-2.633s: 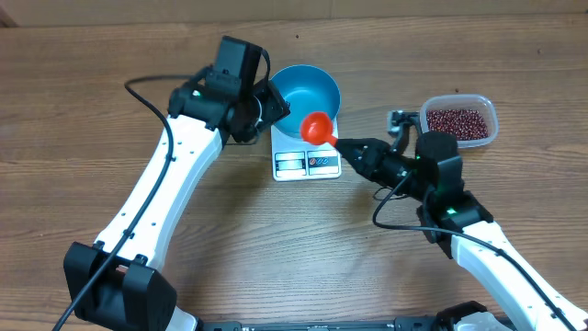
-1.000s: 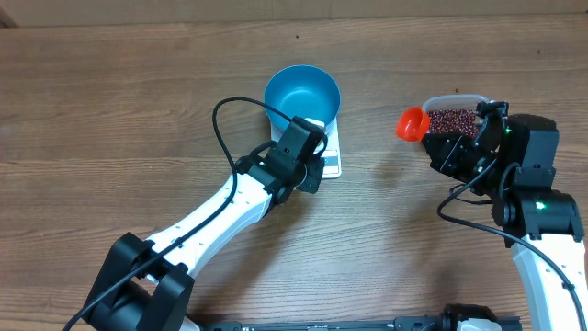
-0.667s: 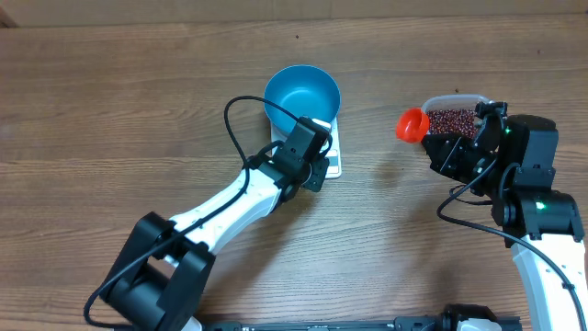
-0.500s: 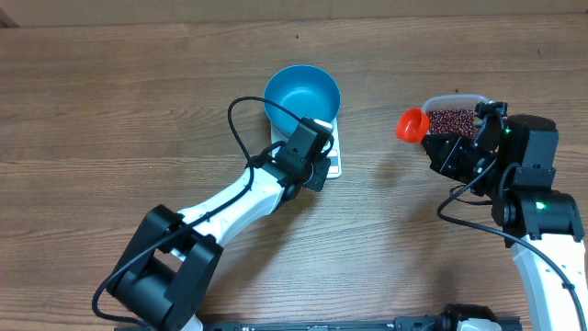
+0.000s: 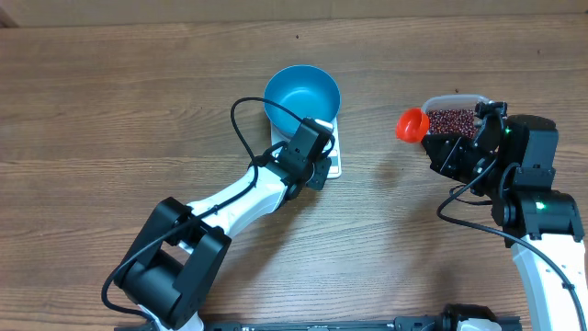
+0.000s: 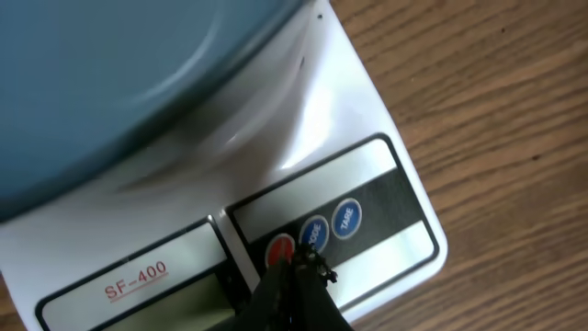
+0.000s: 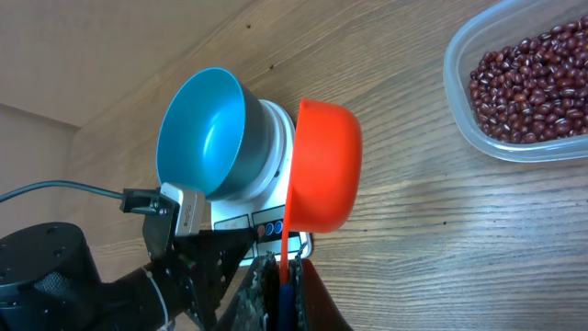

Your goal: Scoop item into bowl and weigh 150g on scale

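Note:
The round blue bowl (image 5: 303, 97) stands empty on the white scale (image 5: 334, 164). My left gripper (image 5: 317, 167) is shut, its tips (image 6: 296, 267) down on the scale's button strip at the red button (image 6: 278, 248), under the bowl's wall (image 6: 110, 83). My right gripper (image 5: 443, 145) is shut on the handle of an orange scoop (image 5: 412, 124), held in the air just left of the clear tub of beans (image 5: 455, 120). In the right wrist view the scoop (image 7: 322, 165) hangs on its side above the jaws (image 7: 283, 276), with the beans (image 7: 528, 83), bowl (image 7: 202, 129) and scale (image 7: 266, 225) beyond.
The clear plastic tub (image 5: 489, 115) sits at the right, close to my right arm. A black cable (image 5: 241, 124) loops up from the left arm beside the bowl. Bare wooden table (image 5: 110, 110) lies to the left and front.
The right gripper has carried the scoop from over the scale back to the tub. The left gripper has gone from beside the bowl to the scale's buttons and has stayed there for the last second.

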### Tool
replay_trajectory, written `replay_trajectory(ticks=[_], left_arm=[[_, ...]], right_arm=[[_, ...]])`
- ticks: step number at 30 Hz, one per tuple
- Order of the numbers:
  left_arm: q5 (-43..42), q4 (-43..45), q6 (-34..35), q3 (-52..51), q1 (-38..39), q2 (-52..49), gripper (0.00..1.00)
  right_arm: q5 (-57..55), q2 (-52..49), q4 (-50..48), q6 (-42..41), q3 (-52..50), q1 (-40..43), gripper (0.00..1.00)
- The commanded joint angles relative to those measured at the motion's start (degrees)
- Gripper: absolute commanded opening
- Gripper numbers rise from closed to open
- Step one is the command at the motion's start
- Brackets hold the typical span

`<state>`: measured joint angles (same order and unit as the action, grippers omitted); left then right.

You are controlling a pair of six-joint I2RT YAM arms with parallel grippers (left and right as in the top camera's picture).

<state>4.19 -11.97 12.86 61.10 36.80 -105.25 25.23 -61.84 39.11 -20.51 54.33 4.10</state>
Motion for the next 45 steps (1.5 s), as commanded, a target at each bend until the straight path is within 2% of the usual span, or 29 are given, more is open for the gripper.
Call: replay_trajectory(ticks=[1,18,45], left_arm=[[2.4,1.0,-1.5,-0.4,0.6,-1.7,0.04],[5.0,2.0,-1.5,-0.4,0.4,-2.4,0.04],[3.9,3.7,0.0,-0.4,0.4,-4.2,0.04]], right_arm=[[-0.2,0.1,0.1,0.7,1.2,0.1,0.04],[-0.2,0.1,0.3,0.7,1.2,0.1,0.04],[-0.2,0.1,0.3,0.7,1.2,0.1,0.04]])
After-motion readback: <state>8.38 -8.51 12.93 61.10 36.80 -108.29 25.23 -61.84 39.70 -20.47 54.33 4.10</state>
